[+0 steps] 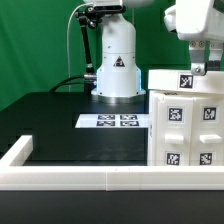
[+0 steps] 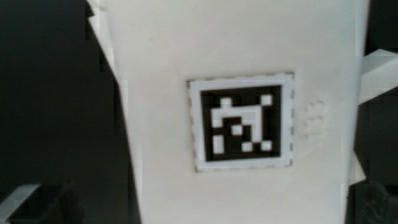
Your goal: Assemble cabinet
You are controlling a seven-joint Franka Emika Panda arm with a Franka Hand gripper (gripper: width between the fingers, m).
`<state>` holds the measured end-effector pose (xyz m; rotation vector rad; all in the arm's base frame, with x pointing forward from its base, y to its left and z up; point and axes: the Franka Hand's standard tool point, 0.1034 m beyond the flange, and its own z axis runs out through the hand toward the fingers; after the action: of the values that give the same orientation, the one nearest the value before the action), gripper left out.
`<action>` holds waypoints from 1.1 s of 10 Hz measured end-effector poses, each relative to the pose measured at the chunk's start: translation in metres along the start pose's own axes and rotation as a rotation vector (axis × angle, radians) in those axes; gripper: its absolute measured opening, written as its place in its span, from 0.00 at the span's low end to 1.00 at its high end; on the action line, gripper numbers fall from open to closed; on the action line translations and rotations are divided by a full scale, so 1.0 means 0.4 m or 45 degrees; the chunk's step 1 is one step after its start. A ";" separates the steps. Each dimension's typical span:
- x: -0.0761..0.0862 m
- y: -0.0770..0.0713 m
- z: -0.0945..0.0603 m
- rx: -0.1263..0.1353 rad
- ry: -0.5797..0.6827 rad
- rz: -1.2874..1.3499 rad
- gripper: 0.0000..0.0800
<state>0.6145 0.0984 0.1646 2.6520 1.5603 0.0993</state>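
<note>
- Stands at the exterior view's right, on the black counter (image 1: pixel 60 120) against the near white rim (image 1: pixel 90 178): cabinet body (image 1: pixel 185 125), tall, white, several square tags on its near face.
- Sits on top of that body, directly under the arm: small tagged block (image 1: pixel 186 80), apparently 1 of the loose parts.
- Hangs over that block at the upper right: gripper (image 1: pixel 203 62). Jaws open, not gripping the block.
- Fills the wrist view: white panel (image 2: pixel 214 120) with 1 tag, slightly tilted, very close to the camera.
- Lies flat in the middle of the counter, apart from the body on its right: marker board (image 1: pixel 115 121).
- Likely risk 1: block seated crooked, judging by the tilt in the wrist view; pressing down then could jam it or wedge it askew.
- Likely risk 2: sideways push on the tall body could slide it along the rim or tip it.
- Likely risk 3: if grip is off-centre, block could twist or slip on release.
</note>
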 end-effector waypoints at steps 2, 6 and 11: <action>-0.004 0.000 0.012 -0.018 0.010 0.012 1.00; -0.011 -0.004 0.025 -0.015 0.001 0.025 0.70; -0.018 0.002 0.025 -0.018 0.001 0.128 0.71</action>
<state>0.6126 0.0915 0.1546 2.7194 1.4201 0.1158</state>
